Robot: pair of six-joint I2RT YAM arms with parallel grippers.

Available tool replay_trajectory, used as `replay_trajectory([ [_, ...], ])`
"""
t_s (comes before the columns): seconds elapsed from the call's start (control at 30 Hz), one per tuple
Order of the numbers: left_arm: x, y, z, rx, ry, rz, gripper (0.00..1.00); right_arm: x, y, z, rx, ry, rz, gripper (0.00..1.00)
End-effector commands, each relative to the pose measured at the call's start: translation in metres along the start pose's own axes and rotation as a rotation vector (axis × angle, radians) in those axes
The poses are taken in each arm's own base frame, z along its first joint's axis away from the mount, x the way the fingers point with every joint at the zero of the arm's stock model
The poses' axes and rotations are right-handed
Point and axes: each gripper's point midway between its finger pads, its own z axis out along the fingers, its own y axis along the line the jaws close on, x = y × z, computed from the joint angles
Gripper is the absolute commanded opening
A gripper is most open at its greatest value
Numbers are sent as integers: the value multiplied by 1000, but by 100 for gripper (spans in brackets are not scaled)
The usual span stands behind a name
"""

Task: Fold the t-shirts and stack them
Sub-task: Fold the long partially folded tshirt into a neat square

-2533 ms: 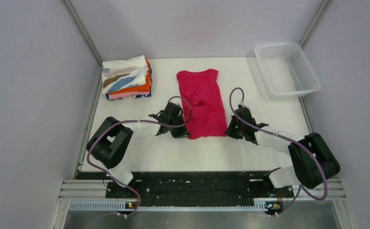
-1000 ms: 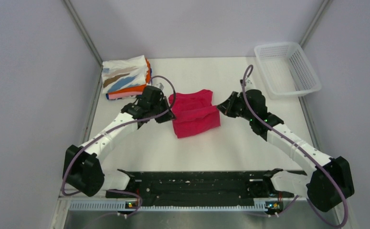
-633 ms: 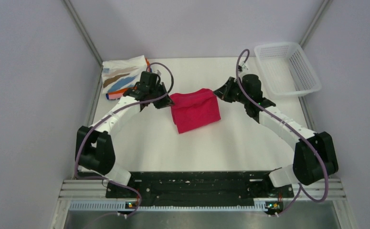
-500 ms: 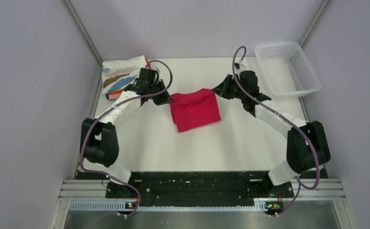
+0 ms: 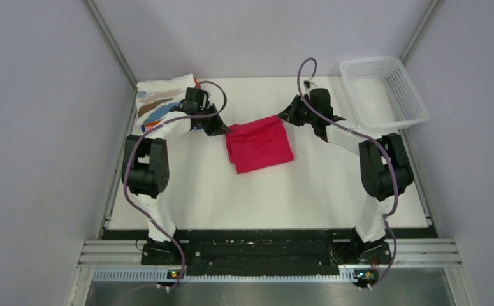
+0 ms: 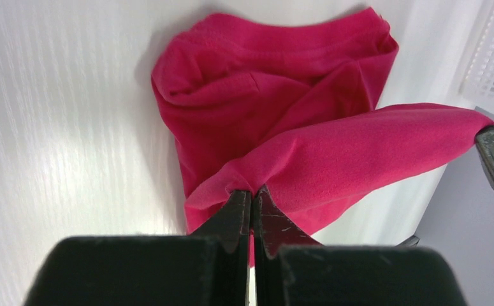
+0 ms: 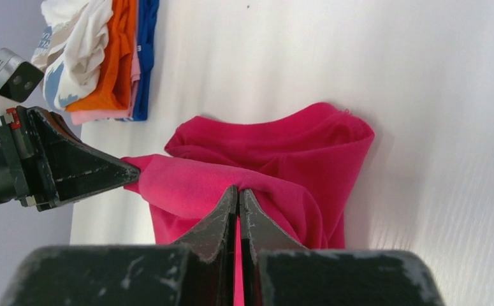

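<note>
Finish the half-fold: set the held edge down square.
Right of the folded stack (image 5: 162, 102) at far left, your left gripper (image 6: 252, 193) is clamped on the magenta t-shirt (image 5: 260, 145) mid-table. The right gripper (image 7: 238, 191) pinches the other corner. Keep that edge taut and lower both evenly. Moments ago the shirt lay full length; now it's doubled.

You are looking at a white table (image 5: 276, 197) boxed in on three sides by plain, pale lilac-grey walls (image 5: 40, 140), with slanted aluminium posts (image 5: 111, 46) running up the two far corners. Along the near edge you see a black plate (image 5: 263, 245) on ribbed aluminium rails (image 5: 104, 254). Soft, even light leaves a faint streaky sheen on the tabletop.
</note>
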Motion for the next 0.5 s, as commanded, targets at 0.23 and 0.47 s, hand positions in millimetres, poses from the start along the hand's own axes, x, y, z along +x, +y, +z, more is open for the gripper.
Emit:
replay_trajectory([
  [0.23,-60,-24,4,98,-79,-34,71,-38,-12,50,5,-32,-39,52],
  [0.47,-62,-60,-35,163,-152,23,99,-42,-3,22,34,-53,-73,99],
])
